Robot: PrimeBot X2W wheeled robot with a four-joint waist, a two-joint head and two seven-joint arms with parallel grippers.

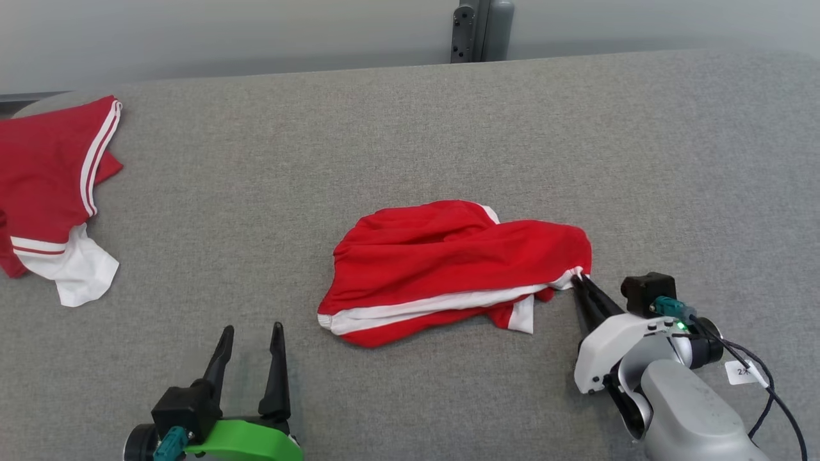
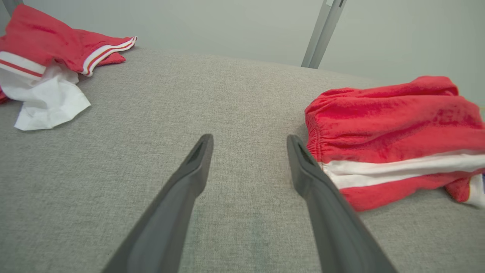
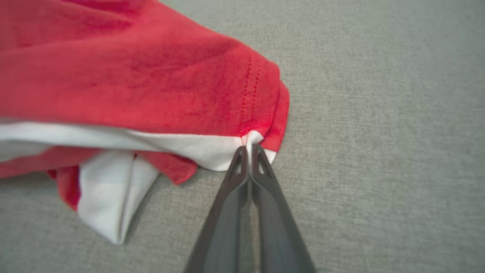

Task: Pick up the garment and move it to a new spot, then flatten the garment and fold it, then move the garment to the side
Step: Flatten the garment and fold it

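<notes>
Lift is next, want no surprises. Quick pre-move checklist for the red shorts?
1. Right gripper shut on the shorts at their white edge: ok.
2. Enough cloth in that pinch to survive a lift: cannot tell.
3. Left gripper open, apart from the shorts: ok.
4. Shorts lying flat: not ok, bunched.
5. Other garment apart from the shorts: ok.
6. Bare table behind the shorts for a new spot: ok.
</notes>
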